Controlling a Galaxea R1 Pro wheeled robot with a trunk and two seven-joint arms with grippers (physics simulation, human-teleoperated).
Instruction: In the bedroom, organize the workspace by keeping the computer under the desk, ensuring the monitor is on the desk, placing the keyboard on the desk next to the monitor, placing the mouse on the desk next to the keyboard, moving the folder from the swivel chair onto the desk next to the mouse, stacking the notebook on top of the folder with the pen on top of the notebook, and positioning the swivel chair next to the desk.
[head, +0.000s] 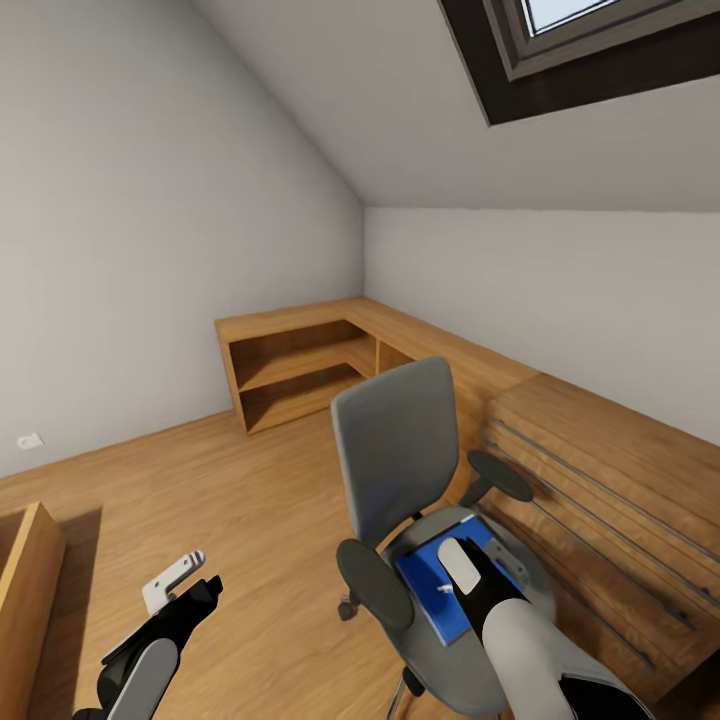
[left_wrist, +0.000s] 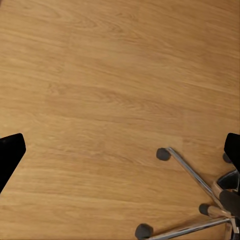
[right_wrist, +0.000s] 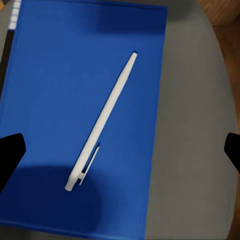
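Folder (head: 450, 590) on the chair (head: 400, 470) seat, right gripper (head: 462, 560) above it.
Head: left gripper (head: 185, 580) hangs over floor (head: 240, 500). Left wrist: fingers wide apart, empty, chrome chair base (left_wrist: 200, 210) below. Right wrist: fingers spread, empty; pen (right_wrist: 102, 122) lies on folder (right_wrist: 60, 80).

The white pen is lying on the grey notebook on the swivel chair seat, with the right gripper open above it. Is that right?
Not quite. The pen lies on the bright-blue folder, not a grey notebook; the right wrist view shows this. The rest holds: the folder rests on the swivel chair seat, and the right gripper is open above it.
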